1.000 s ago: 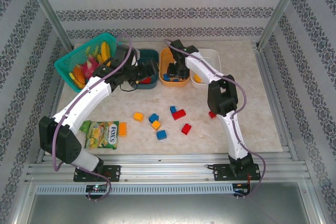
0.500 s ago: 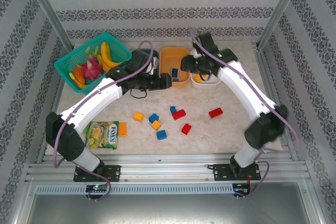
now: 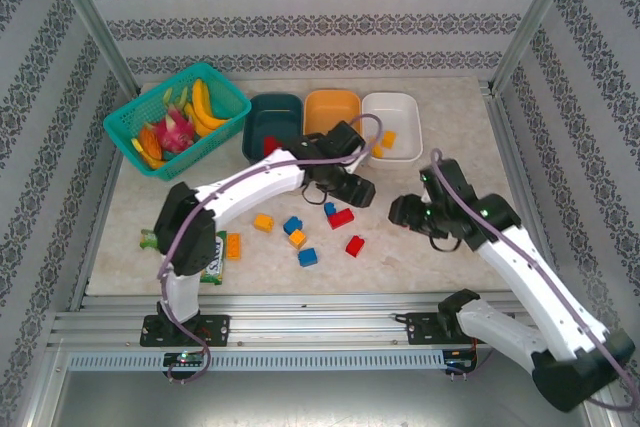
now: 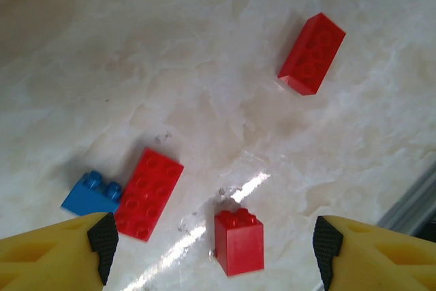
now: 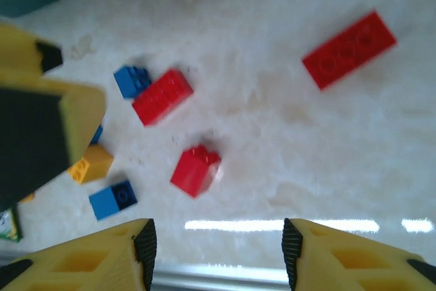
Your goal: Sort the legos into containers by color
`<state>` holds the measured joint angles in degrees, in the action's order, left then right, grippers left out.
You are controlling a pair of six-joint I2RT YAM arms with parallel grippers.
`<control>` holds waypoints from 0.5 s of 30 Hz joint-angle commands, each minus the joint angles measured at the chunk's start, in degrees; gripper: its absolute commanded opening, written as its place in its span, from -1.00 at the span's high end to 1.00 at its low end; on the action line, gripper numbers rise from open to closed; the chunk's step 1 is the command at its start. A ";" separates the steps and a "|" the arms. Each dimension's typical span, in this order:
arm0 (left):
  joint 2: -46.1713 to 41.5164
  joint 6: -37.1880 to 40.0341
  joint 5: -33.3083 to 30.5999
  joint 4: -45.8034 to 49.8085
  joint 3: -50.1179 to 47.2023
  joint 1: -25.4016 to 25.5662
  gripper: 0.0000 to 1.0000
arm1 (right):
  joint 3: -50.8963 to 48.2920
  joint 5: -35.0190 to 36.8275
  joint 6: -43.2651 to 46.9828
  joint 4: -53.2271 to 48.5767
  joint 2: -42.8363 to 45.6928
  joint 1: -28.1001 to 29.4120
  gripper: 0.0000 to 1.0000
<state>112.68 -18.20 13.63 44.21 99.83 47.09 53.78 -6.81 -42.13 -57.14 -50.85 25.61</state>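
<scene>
Legos (image 3: 297,238): chunky glossy plastic bricks with studded tops. 9 visible loose on the worktop (image 3: 470,137), mid-area toward the near edge:
- 3 red: long brick (image 4: 311,53), wide brick (image 4: 148,184), stubby block (image 4: 238,242)
- 3 blue (image 3: 308,257); one touches the wide red brick
- 3 orange-yellow (image 3: 263,222); one sits just beside the snack packet (image 3: 213,261) toward the near left corner

Bins: 3 shallow rounded-rectangular bins in smooth plastic, in a row at the middle of the far edge: dark teal (image 3: 270,105), orange (image 3: 332,105), white (image 3: 397,107). The white bin holds 2 orange-yellow bricks (image 3: 388,139). The teal bin shows 1 red piece (image 3: 268,143). The orange bin's near half is hidden by the left arm, so I can't count what's in it.

Left gripper (image 4: 213,238): yellow fingers (image 4: 51,253) with black pads, spread wide, gripping nothing. It hangs over the red group, and in its wrist view the stubby block lies on the worktop between the fingers, clear of both.

Right gripper (image 5: 216,244): same build, about half open and empty, on the right of the brick cluster.

Worktop: pale marble pattern, glossy, with glare streaks. Green mesh basket (image 3: 125,129) with toy fruit at the far left corner.
</scene>
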 commanded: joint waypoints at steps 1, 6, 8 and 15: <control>4.29 6.09 -5.87 4.82 4.09 1.45 -0.56 | -4.30 -7.41 -3.86 -4.64 3.85 -0.47 -0.14; 10.88 7.34 -11.84 7.14 7.45 1.86 -0.55 | -6.23 -14.76 -1.51 -4.85 8.44 -1.70 -0.29; 12.44 7.86 -12.45 7.38 7.46 2.03 -0.54 | -6.28 -16.93 -0.68 -4.20 10.47 -2.46 -0.36; 17.37 12.36 -15.65 10.09 10.03 4.79 -0.52 | -8.77 -18.96 -2.15 -3.82 17.06 -3.43 -0.42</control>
<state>128.55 -9.65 1.37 50.63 107.00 49.63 46.17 -23.57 -43.64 -60.53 -34.94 22.96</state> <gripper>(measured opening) 0.759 0.708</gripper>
